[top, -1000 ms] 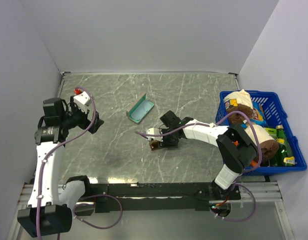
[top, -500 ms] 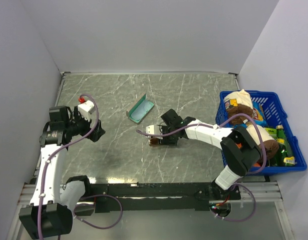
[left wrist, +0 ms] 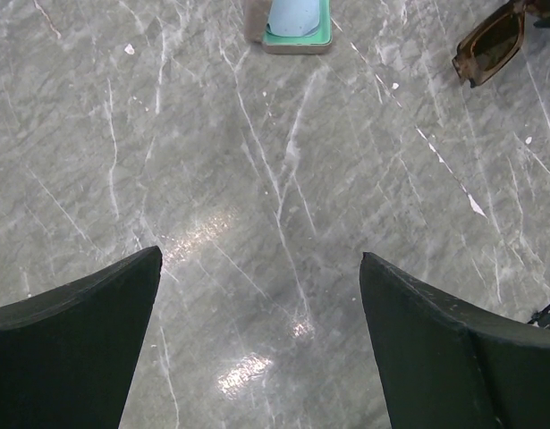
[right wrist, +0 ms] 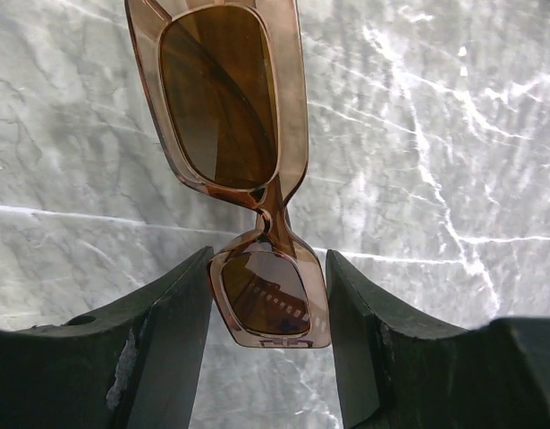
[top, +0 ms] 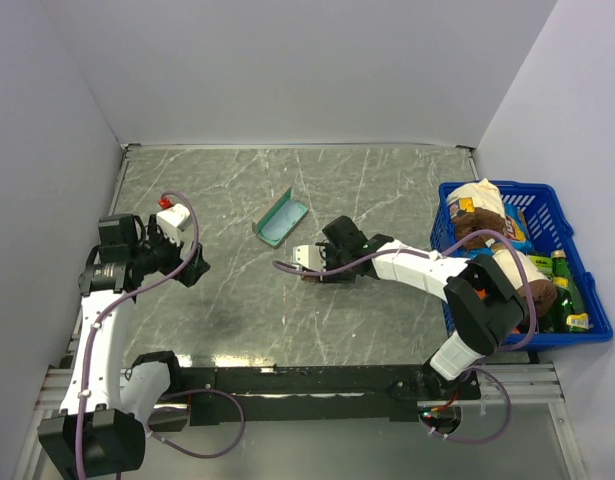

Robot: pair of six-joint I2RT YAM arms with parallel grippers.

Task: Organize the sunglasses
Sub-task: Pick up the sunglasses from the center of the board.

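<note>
Well left of the open case, the left gripper hung spread wide and empty, probably parked clear of the work. Just right of the case (on the side nearer the arms), the right gripper clamped one lens end of the sunglasses, likely leaving the other end free to enter the case. They had amber-brown lenses and a translucent brown frame.

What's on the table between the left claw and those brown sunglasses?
Nothing: the left wrist view shows only bare marble table between the open left claw and the sunglasses; the top view agrees.
</note>
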